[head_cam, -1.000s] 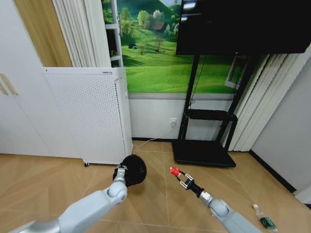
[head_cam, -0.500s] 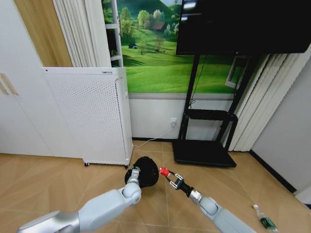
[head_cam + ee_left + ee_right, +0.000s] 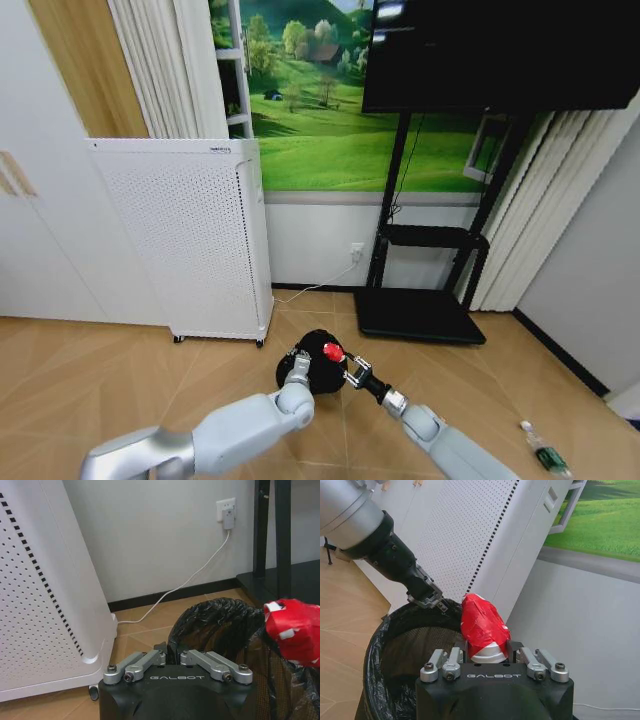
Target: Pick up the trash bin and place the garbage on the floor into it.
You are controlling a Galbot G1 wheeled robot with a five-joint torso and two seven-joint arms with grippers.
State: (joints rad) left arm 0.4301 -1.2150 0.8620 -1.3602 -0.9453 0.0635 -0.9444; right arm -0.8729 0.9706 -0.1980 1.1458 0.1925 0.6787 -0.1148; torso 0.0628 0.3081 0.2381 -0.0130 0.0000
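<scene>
So the left claw point(image 3: 297, 357) is clamped shut on the rim of the trash bin point(image 3: 316, 361), holding it up off the floor point(image 3: 120, 380) right in the middle of the head view, a bit in front of the white perforated appliance point(image 3: 190, 240). The bin has a black bag liner folded over its edge, and the mouth is open and tilted toward the right arm. The right claw point(image 3: 338, 358) is just opening around the red-and-white wrapper point(image 3: 332, 352), and in the right wrist view that wrapper point(image 3: 482, 625) sits right above the bin's rim point(image 3: 395, 625), just beside where the left claw point(image 3: 434, 601) pinches the edge. Left wrist view has the wrapper point(image 3: 294, 630) at the bin's far lip. The clear bottle point(image 3: 540, 450) with the green label lies on the floor well off to the right, near the wall. Plenty of bare floor around both arms; the black TV stand point(image 3: 420, 290) is behind them, well apart.
</scene>
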